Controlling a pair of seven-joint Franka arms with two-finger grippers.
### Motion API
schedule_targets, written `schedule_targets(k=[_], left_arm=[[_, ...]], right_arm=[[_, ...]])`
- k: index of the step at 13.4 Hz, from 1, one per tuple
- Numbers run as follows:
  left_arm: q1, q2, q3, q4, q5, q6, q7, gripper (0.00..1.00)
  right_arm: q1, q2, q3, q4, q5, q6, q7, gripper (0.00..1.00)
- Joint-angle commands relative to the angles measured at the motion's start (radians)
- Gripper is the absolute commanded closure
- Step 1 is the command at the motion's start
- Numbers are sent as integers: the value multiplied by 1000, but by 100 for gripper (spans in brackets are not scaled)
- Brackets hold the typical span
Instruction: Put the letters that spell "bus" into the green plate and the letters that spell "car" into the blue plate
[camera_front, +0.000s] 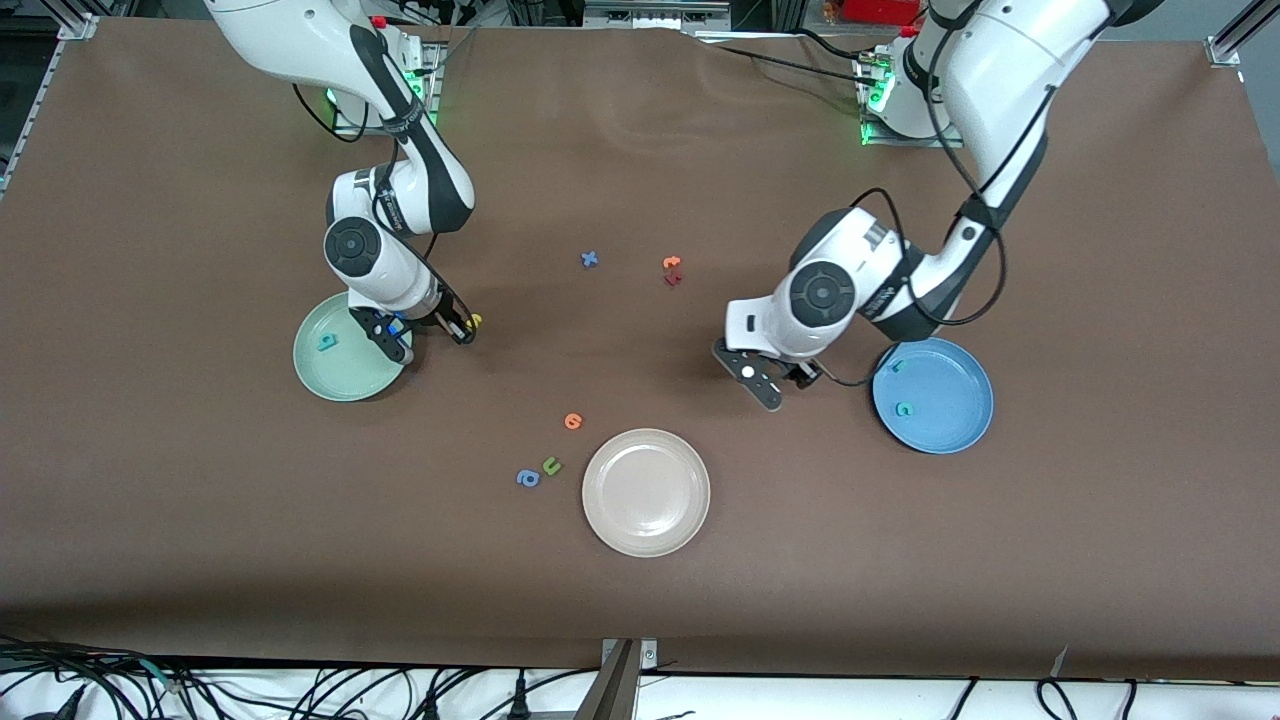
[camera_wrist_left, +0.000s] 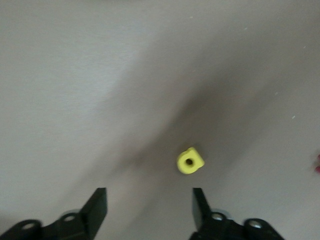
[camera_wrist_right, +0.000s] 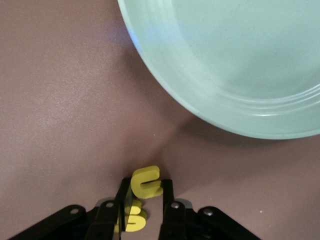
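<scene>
**Desk:** What's in the plates?

**Me:** The round pale mint-green plate (camera_front: 345, 352) holds one small teal foam letter b (camera_front: 326, 342). The round bright blue plate (camera_front: 934, 395) holds two teal foam letters, the r (camera_front: 897, 366) and the c (camera_front: 904, 408). The round beige plate (camera_front: 646, 491) has nothing in it that I can see.

**Desk:** Grippers?

**Me:** Right gripper (camera_wrist_right: 142, 192) sits low on the brown surface (camera_front: 640, 600) just beside the green plate, its fingers pressed together on the yellow foam u (camera_wrist_right: 145, 182); the yellow foam s (camera_wrist_right: 131, 219) lies right under it. Left gripper (camera_wrist_left: 149, 209) hovers over the surface near the blue plate, fingers apart, holding nothing, with the yellow foam a (camera_wrist_left: 190, 160) lying on the surface just ahead of its tips.
</scene>
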Motion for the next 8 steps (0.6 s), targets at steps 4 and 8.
schedule_targets(k=[4,8], left_arm=[[-89,56,17,28,26,22,-211,34],[-93,76,20,26,103,32,-211,34]], right_arm=[[4,-27,0,-28,8,5,-7,91],[2,-114,-44,53,0,-207,-35,91]])
